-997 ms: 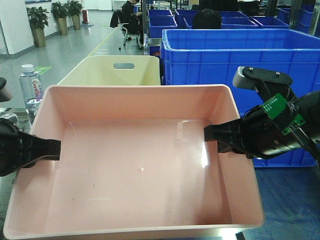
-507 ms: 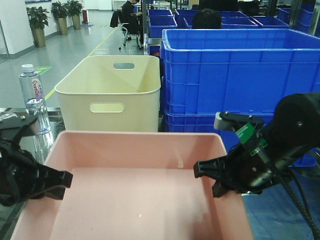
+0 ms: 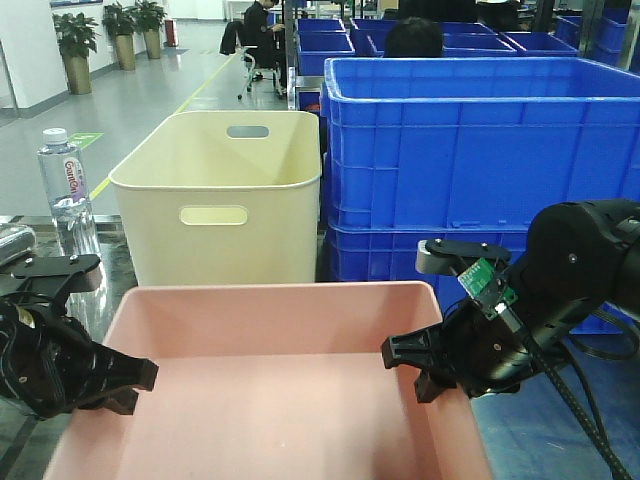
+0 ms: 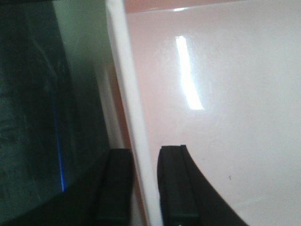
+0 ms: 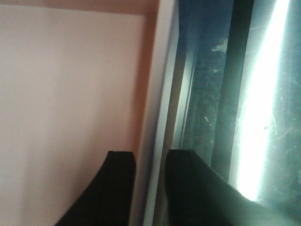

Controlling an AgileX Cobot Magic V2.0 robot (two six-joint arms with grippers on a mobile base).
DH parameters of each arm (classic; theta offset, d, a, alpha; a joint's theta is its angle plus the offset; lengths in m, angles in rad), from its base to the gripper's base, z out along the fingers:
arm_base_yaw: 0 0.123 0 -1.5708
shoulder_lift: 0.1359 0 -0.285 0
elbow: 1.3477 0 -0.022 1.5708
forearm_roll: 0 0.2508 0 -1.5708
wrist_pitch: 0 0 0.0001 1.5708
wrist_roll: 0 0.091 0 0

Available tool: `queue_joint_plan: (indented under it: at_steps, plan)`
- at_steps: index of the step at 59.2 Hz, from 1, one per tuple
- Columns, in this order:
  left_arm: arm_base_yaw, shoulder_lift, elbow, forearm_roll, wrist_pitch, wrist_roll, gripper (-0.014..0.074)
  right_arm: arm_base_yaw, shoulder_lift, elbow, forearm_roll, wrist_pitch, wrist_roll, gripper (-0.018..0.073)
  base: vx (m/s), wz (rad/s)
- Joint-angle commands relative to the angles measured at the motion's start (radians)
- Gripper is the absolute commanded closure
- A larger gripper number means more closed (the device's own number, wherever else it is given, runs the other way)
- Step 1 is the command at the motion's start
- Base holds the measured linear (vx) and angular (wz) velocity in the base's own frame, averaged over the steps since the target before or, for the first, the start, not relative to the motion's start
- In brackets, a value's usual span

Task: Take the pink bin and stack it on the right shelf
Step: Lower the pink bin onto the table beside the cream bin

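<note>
Two grippers hold the pink bin (image 3: 280,400) by its sides, lower than a second ago.

The bin has come down in the front view, so more of the front of the cream bin (image 3: 225,215) behind it shows now, beside the blue crates (image 3: 470,150). The pink bin's near end is cut off at the bottom edge. I cannot tell if it rests on the dark shiny shelf top (image 4: 47,94) seen just beside its walls. The bin is plain pale pink and smooth, with a rounded rim and sloping walls. The left gripper (image 3: 140,378) pinches the left rim, one finger inside, one outside. The right gripper (image 3: 398,352) pinches the right rim likewise. A water bottle (image 3: 65,190) stands far left.
</note>
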Motion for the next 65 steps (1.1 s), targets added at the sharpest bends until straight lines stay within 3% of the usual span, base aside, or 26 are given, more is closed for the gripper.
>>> queue_joint_plan:
  at_steps: [1,9,19,28,37,49,65]
  plan:
    - [0.001,-0.037,-0.028,-0.005,-0.079,0.004,0.0138,-0.011,-0.045,-0.031,-0.019,-0.096,-0.013,0.0177,0.0,0.0]
    - [0.001,-0.038,-0.028,-0.006,-0.088,0.002,0.0069,-0.011,-0.045,-0.031,-0.016,-0.11,-0.012,0.0131,0.0,0.0]
    - [0.001,-0.09,-0.028,-0.007,-0.169,0.0,0.0094,-0.011,-0.066,-0.031,-0.028,-0.157,-0.013,0.0156,0.0,0.0]
    - [0.001,-0.212,-0.028,-0.01,-0.319,0.011,0.018,-0.011,-0.101,-0.031,-0.027,-0.202,-0.013,0.0204,0.0,0.0]
    - [0.001,-0.312,-0.028,-0.007,-0.384,0.038,0.0307,-0.011,-0.107,-0.031,-0.027,-0.202,-0.013,0.0249,0.0,0.0]
    - [0.001,-0.356,-0.028,-0.01,-0.393,0.038,0.0449,-0.011,-0.107,-0.031,-0.028,-0.202,-0.013,0.0312,0.0,0.0]
    - [0.001,-0.352,-0.028,-0.006,-0.372,0.038,0.0496,-0.011,-0.107,-0.031,-0.028,-0.202,-0.013,0.0339,0.0,0.0]
